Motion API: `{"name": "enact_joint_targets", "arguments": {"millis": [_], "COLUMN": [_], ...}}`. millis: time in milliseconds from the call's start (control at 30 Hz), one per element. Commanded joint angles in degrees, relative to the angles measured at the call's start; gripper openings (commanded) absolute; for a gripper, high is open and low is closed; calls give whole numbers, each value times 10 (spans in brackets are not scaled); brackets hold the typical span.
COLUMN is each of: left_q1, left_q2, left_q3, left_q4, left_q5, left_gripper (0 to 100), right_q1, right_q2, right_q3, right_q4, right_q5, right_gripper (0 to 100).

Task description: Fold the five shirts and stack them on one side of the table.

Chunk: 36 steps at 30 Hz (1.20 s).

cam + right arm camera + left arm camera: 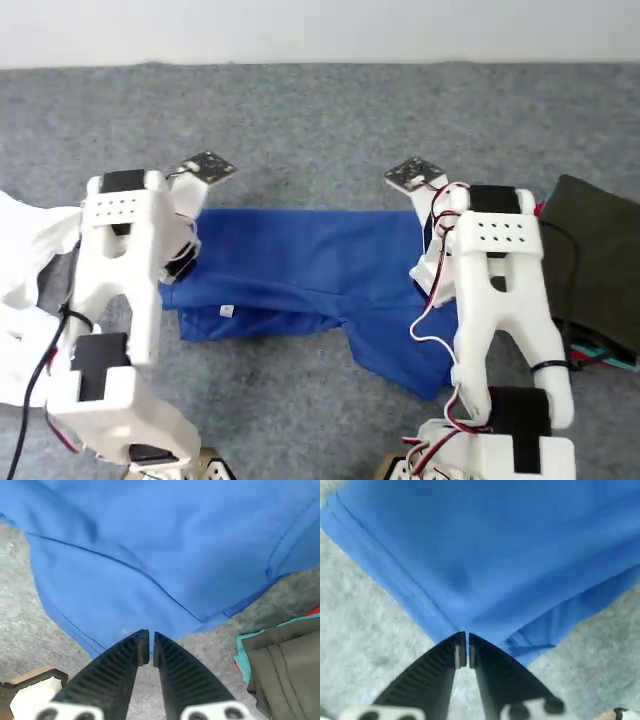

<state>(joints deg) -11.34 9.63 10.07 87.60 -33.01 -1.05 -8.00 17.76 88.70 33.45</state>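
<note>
Grey, carpet-like covering lay over the table (320,110), with a pale wall (320,30) along its far edge. At mid-table the blue shirt (300,260) was spread wide, its near part doubled over in loose folds. A small white tag (225,311) lay on the near fold towards the left; any print on it was too small to read.

At the table's left edge lay a crumpled white heap of cloth (25,250). At the right edge sat a folded olive shirt (595,250), with teal and red cloth (600,355) peeping out from under its near side.

The left arm (120,260) stretched forward from the near edge and bent down over the blue shirt's left end. The left pincer (463,641) was pressed nearly together, and the blue cloth lay flat beneath its dark ribbed fingers (435,670), with none seen pinched.

The right arm (500,270) mirrored that pose, bent down over the shirt's right end, just beside the olive shirt. The right pincer (151,641) was also pressed nearly together, a slim gap left between its jaws, with its tips at the blue hem. Whether cloth was caught between them could not be told.
</note>
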Motion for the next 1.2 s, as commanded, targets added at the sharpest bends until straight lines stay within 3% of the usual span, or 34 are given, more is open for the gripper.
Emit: {"name": "enact_joint_targets", "arguments": {"millis": [0, 100, 267, 500, 633, 867, 1100, 1167], "left_q1": [-54, -115, -216, -313, -323, -318, -285, -273], "left_q2": [-61, -110, -170, -194, -192, -194, -195, -195], "left_q3": [-2, -2, -2, 1, 1, 0, 1, 1], "left_q4": [26, 39, 41, 43, 43, 42, 49, 51], "left_q5": [2, 6, 50, 52, 51, 51, 51, 51], "left_gripper": [52, 114, 122, 122, 122, 122, 122, 122], "right_q1": [-4, -4, -10, 7, 53, 98, -2, -47], "right_q2": [0, 24, 111, 211, 240, 241, 240, 240], "right_q3": [-29, -28, -30, -30, -34, -143, -289, -311], "right_q4": [-38, -95, -145, -128, -131, -44, 102, 128], "right_q5": [-6, -10, -61, -20, 33, 39, 32, 0], "right_gripper": [16, 32, 75, 75, 75, 75, 75, 75]}}
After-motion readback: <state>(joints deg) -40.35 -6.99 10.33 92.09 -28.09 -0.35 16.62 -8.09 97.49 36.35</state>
